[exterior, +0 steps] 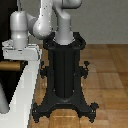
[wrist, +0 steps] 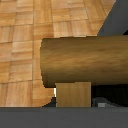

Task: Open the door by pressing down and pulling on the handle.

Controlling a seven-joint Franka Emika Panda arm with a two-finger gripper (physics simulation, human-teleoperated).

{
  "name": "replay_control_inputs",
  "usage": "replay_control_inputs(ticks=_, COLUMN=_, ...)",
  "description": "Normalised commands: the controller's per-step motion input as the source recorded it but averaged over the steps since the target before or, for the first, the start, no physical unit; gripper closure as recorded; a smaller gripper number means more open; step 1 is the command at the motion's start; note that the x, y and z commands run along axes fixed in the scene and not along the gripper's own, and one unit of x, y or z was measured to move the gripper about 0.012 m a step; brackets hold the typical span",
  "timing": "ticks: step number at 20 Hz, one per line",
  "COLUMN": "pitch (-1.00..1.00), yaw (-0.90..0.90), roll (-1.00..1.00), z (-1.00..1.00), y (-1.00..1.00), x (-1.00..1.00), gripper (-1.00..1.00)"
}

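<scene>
Wrist view fills with the tan-brass cylindrical lever handle (wrist: 75, 60), so my tool (exterior: 20, 52) sits right over it at the exterior view's left, by the dark flat door panel (exterior: 5, 30), placed to press down; whether it's closed I cannot tell

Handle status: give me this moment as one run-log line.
handle: fills wrist view, close below camera | gripper: at door on exterior view's left | jaw state: cannot tell | door opening: cannot tell
</scene>
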Motion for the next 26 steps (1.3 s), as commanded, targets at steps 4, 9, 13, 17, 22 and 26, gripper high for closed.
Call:
replay_control_inputs(ticks=4, pitch=-0.11, yaw=0.0, roll=0.0, z=-0.5, y=0.0, x=0.0, gripper=1.0)
replay_control_inputs(ticks=9, pitch=-0.12, yaw=0.0, roll=0.0, z=-0.6, y=0.0, x=0.0, gripper=1.0)
replay_control_inputs(ticks=13, pitch=-0.08, yaw=0.0, roll=0.0, z=-0.75, y=0.0, x=0.0, gripper=1.0)
replay_control_inputs(ticks=17, pitch=-0.08, yaw=0.0, roll=0.0, z=-0.25, y=0.0, x=0.0, gripper=1.0)
replay_control_inputs(ticks=22, pitch=0.0, yaw=0.0, roll=0.0, z=0.0, y=0.2, x=0.0, gripper=1.0)
replay_control_inputs(ticks=26, pitch=0.0, yaw=0.0, roll=0.0, z=0.0, y=0.5, x=0.0, gripper=1.0)
